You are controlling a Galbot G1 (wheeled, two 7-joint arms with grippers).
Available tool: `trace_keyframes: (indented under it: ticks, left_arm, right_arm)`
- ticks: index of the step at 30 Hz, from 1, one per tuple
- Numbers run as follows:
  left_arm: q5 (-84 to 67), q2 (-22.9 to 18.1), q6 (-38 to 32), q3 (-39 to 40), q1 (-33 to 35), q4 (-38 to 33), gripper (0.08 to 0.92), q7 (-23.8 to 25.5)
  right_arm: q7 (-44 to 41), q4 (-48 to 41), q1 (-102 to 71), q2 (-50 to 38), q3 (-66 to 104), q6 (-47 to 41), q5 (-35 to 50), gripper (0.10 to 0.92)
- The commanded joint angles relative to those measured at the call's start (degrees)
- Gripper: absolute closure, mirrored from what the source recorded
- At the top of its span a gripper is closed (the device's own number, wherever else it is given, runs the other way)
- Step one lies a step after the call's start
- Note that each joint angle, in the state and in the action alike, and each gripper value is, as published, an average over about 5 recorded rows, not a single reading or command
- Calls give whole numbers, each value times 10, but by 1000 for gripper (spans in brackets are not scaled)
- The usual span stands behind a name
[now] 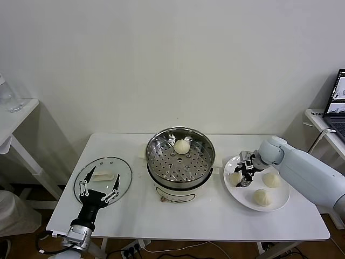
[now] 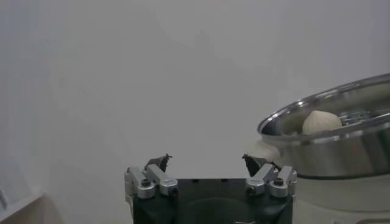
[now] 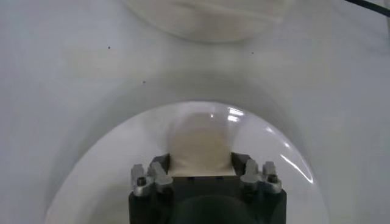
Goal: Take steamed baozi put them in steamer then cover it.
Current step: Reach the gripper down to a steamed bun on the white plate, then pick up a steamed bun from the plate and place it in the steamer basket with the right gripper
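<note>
Fingers of the right gripper [image 1: 243,174], dark with grey metal knuckles, are closing around one baozi [image 3: 199,146] on the white plate [image 1: 280,204], right of centre in the head view; the wrist view shows the bun between both fingertips.

Left gripper [image 1: 99,189]: lower left, fingers spread wide, poised over the cover [image 1: 122,167] without touching it.

Steamed baozi, four: smooth, round, cream-white dough. One lies on the perforated tray at the far side of the steamer [image 1: 161,141]; the one between the right gripper's fingers sits at the plate's left edge; two more rest loose on the plate, one [image 1: 271,179] near its middle, one [image 1: 262,197] toward the bottom.

Steamer: shiny steel pot, round, on a white base, frame centre.

Cover: clear glass disc, metal rim, cream oblong handle, flat on the table [image 1: 215,216].

Table: white, matte. Laptop [image 1: 337,102]: far right edge.
</note>
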Motion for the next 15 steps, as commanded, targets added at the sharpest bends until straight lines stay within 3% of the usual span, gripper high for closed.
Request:
trace_keyframes:
  ticks: [1, 7, 15]
  left_arm:
    - [0, 0, 0, 1, 0, -2, 177, 0]
    - [0, 1, 1, 2, 0, -4, 177, -1]
    - [1, 1, 3, 9, -5, -5, 177, -2]
  right_arm:
    - [-6, 14, 6, -14, -2, -7, 15, 363]
    - [-26, 84, 90, -88, -77, -40, 107, 364]
    - [-39, 224, 408, -165, -337, -79, 264, 364]
